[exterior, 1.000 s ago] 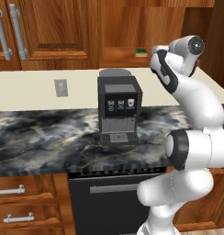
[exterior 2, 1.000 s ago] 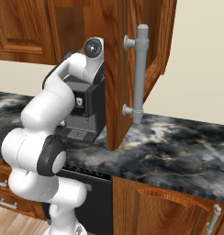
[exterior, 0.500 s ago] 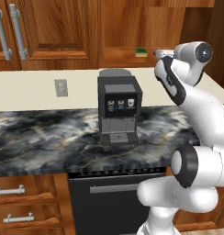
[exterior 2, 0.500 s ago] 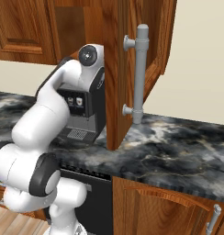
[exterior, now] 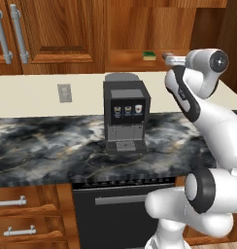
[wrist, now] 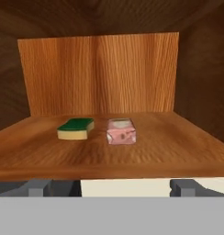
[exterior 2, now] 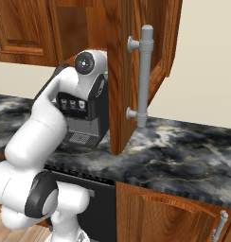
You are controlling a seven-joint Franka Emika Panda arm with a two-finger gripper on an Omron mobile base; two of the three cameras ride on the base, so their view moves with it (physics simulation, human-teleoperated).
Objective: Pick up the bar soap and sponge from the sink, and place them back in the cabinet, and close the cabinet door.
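Writing: you have no readable label anywhere; the three small panels on the coffee machine [exterior: 126, 118] front are too small to make out.
Gripper [wrist: 111, 187]: fingers wide apart, nothing between them, just in front of the cabinet [wrist: 100, 73] shelf edge.
Sponge [wrist: 76, 128]: green top, yellow underside, flat on the shelf, left of the bar soap [wrist: 120, 131]; close together but apart.
Bar soap: pink, in a clear wrap; your left base view hides most of it behind the hand.
Cabinet door [exterior 2: 131, 71]: stands open, edge toward you, long silver handle [exterior 2: 143, 75] on its right face.
Surroundings: the coffee machine stands on the marble counter [exterior: 47, 151] below the shelf; wall outlet [exterior: 64, 93] to its left.
Cut off: the door hides the cabinet interior in your right base view.
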